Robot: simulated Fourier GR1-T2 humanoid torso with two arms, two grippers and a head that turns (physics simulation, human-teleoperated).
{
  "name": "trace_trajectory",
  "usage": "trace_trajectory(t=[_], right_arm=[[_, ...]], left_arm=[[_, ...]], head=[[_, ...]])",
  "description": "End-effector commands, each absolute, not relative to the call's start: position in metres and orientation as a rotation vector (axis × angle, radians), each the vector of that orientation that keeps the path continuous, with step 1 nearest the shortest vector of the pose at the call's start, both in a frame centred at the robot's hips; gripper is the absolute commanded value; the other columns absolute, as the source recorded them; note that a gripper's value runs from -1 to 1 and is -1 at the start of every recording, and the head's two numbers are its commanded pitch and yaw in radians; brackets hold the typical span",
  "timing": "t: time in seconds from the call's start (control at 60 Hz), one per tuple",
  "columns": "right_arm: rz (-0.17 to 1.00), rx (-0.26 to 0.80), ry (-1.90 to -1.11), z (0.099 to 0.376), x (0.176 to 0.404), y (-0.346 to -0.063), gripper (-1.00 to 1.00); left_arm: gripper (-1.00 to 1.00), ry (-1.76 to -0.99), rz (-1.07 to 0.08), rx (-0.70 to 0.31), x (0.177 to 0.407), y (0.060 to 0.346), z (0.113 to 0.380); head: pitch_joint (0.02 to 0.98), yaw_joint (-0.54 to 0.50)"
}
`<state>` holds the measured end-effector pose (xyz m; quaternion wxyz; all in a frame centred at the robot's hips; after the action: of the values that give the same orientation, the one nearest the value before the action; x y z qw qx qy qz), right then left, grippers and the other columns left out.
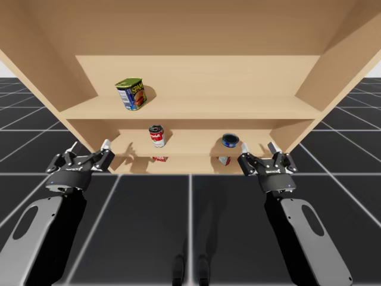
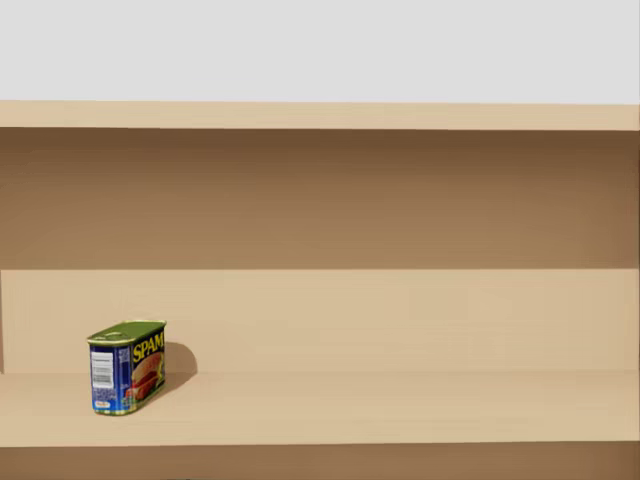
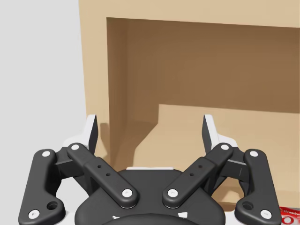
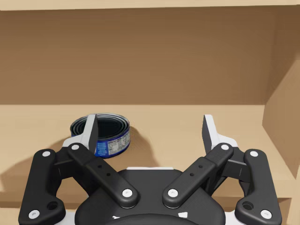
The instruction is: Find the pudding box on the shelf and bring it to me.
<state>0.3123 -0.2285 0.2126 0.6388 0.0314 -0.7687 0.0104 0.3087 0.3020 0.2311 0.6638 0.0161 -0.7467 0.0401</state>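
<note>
Currently, the pudding box is not identified with certainty and its place cannot be told. On the light wooden shelf unit [image 1: 190,110], a green-and-blue rectangular meat tin [image 1: 130,94] is recorded on the upper board, toward its left. A red-and-white cylindrical can [image 1: 156,136] and a low blue round tin [image 1: 230,140] are recorded on the board below. Two small red-and-white shapes [image 1: 159,159] are partly hidden under that board's front edge, one beneath each can; whether either is the box cannot be told. The left gripper [image 1: 89,145] is held in front of the unit's left side, fingers spread wide, with nothing between them. The right gripper [image 1: 258,146] is held in front of the blue tin, fingers likewise spread wide and empty. The step in hand is judged to be search, not approach. The box, if cardboard as expected, is judged light, fairly stiff along its edges, smooth-faced and easily dented on its broad panels. A hold across the two narrow side faces, near mid-height and with a modest squeeze, is judged best.
</note>
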Motion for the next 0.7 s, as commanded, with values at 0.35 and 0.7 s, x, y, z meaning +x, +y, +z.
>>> trace_trajectory(t=[0.35, 0.7], right_arm=[[0.029, 0.060, -1.739, 0.2130, 0.3149, -0.2280, -1.00], [0.033, 0.051, -1.751, 0.2162, 0.3144, -0.2291, -1.00]], left_arm=[[-1.00, -1.685, 0.091, 0.042, 0.3094, 0.3031, 0.2311], [-1.00, -1.682, 0.092, 0.078, 0.3109, 0.3093, 0.2311]], head=[[0.253, -0.03], [0.576, -0.06]])
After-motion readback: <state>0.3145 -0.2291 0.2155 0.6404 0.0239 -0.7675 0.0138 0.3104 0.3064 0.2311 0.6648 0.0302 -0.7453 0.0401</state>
